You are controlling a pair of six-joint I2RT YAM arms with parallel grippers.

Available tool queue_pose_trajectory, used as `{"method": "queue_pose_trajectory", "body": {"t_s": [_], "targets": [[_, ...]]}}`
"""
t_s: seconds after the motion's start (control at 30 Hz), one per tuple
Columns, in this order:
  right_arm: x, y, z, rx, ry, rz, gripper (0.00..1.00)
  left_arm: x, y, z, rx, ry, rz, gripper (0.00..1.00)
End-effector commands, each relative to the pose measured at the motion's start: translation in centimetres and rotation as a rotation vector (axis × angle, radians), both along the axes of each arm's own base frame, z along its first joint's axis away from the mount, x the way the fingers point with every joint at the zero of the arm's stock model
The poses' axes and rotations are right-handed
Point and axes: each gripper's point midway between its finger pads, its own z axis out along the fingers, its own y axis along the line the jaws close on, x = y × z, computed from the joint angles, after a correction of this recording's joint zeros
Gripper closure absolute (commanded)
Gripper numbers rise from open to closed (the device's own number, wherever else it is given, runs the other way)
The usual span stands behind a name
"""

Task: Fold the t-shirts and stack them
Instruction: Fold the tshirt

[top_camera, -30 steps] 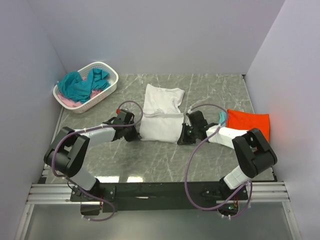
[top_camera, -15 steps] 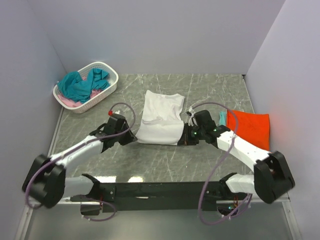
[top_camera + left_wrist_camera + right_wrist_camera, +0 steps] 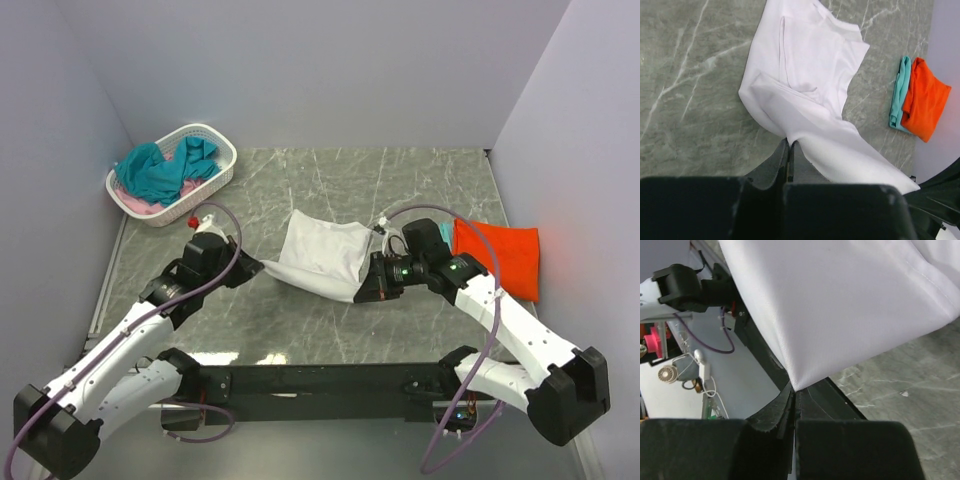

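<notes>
Mid-table: white shirt, collar end flat on the marble, near hem raised and pulled taut between both arms; left gripper pinching the hem's left corner, fingers pressed together on the cloth, same in the left wrist view; right gripper likewise closed tight on the right corner, cloth fanning up from the fingertips in the right wrist view. Sleeves possibly tucked inward already, going by creases in the left wrist view; hard to say for certain.

Right edge of table: orange-red shirt, folded to a neat rectangle, resting on a folded teal shirt, only a strip of teal showing at its left side; well apart from the white shirt. Far left corner: basket, holding crumpled teal shirts and a pink shirt, none folded; exact count unclear.

Progress, as judged: reads as two shirts done and stacked; white shirt in mid-fold, hem-to-collar fold apparently in hand, not yet laid over; next, transfer onto the stack at the right; then the basket's contents, untouched. Well short of halfway, at a guess.
</notes>
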Motion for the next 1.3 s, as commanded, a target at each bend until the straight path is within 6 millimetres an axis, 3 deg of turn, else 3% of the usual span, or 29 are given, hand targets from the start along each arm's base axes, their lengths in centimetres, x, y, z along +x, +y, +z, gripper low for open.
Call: {"method": "queue_pose_trajectory", "body": {"t_s": [0.0,0.23,0.4,0.7,0.93,1.0,1.13,1.17,1.23,1.27], "targets": [[-0.5,0.6,3.3,0.071,-0.051,0.066,1.00,1.6,1.2,3.7,-0.003,-0.099,0.089,0.99],[2.6,0.5,4.4,0.097,-0.092,0.009,1.00,3.7,1.9,5.8,0.031,-0.150,0.164,0.99],[4.2,0.4,4.1,0.127,-0.057,-0.001,1.00,5.6,2.0,6.9,0.073,-0.162,0.193,0.99],[6.4,0.2,3.0,0.173,-0.030,-0.035,1.00,9.2,1.4,6.5,0.107,-0.151,0.208,0.99],[9.9,-0.9,2.1,0.174,-0.026,-0.100,1.00,12.0,1.2,5.5,0.120,-0.127,0.216,0.99],[10.7,-1.3,1.8,0.166,-0.026,-0.114,1.00,13.0,1.3,6.1,0.112,-0.140,0.219,0.99],[13.0,-2.4,0.9,0.137,-0.024,-0.171,1.00,15.1,0.8,4.9,0.121,-0.114,0.207,0.99],[13.6,-2.6,0.9,0.134,-0.028,-0.184,1.00,15.7,0.7,5.5,0.118,-0.126,0.201,0.99],[14.6,-3.1,0.5,0.130,-0.016,-0.211,1.00,16.9,0.3,4.1,0.127,-0.100,0.192,0.99],[15.1,-3.3,0.3,0.129,-0.018,-0.220,1.00,17.6,0.0,4.7,0.122,-0.109,0.189,0.99]]}}
